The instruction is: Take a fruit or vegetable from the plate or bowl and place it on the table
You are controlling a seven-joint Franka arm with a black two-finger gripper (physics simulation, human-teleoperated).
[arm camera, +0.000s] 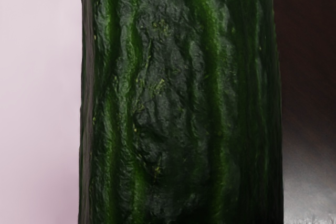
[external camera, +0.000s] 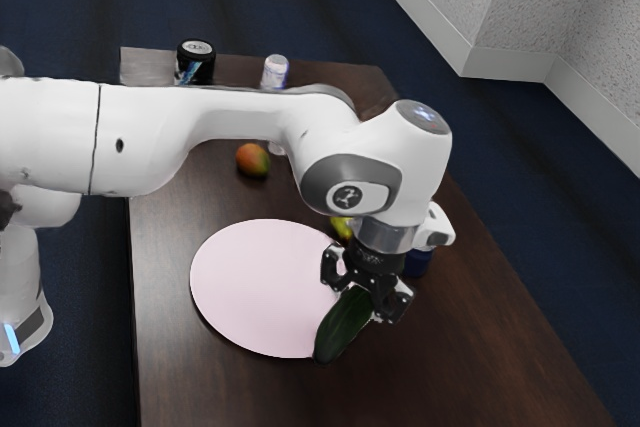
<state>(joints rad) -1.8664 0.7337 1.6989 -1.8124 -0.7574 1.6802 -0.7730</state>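
Your end effector is right of the frame's center, low over the cucumber; can't tell if it's clamped on it or open. Cucumber lies slantwise at the plate's lower-right edge, below center of frame. Can't tell if it's lifted.

Risks for you:
- Grip looks nearer the upper end. Lift on a weak bite and the lower end probably sags, twists or rolls out.
- Drag it low and it likely catches the rim, shoving the plate.
- Release here and it could end up half on the plate, half on the worktop.
- Swing up-frame and you may clip the yellow fruit.
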